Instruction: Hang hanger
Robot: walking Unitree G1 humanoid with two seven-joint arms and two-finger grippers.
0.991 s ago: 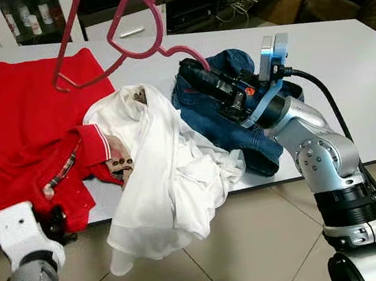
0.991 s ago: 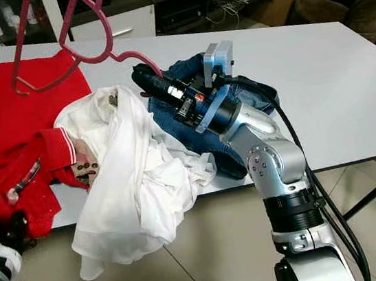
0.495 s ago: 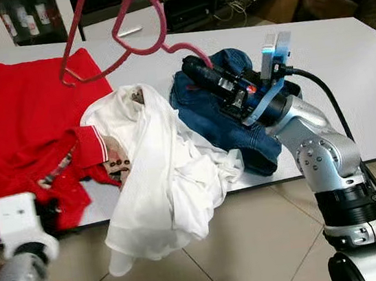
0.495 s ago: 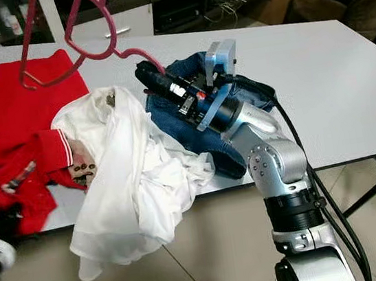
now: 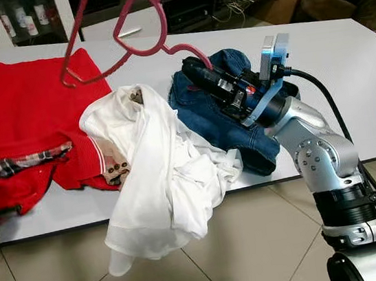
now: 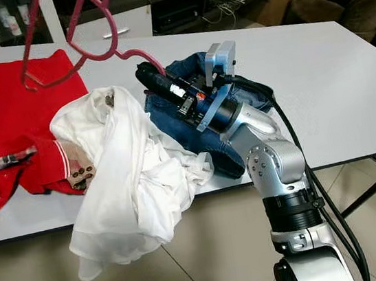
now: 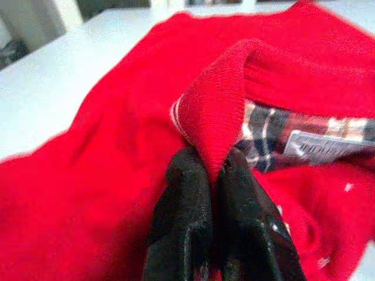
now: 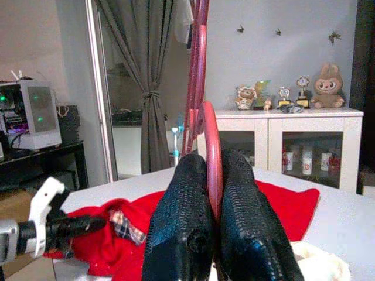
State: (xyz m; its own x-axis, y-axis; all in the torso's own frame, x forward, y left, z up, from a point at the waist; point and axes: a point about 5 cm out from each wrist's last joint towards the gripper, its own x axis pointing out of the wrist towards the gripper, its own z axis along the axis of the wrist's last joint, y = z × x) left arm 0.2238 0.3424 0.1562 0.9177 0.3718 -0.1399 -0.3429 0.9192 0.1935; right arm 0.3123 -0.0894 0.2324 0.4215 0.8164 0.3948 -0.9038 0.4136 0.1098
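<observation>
Where the white table (image 5: 343, 57) meets the tiled floor at its near edge, a white shirt (image 5: 158, 179) spills over and hangs down, and the left gripper (image 7: 214, 175) sits at the near left corner, its two black fingers pinched tight on a fold of the red sweater (image 5: 27, 127) by its plaid collar lining. The sweater lies spread flat over the left part of the table. On the right, the right arm rises from below the table edge, bends at its silver elbow and reaches leftward and away, low over the blue jeans (image 5: 220, 119) bunched beside the shirt. The right gripper (image 5: 191, 67) at its tip is clamped on the pink hanger (image 5: 139, 36), fingers closed around the wire. The hanger stands tilted up in the air above the far left of the table, over the sweater's far edge, clear of the clothes.
</observation>
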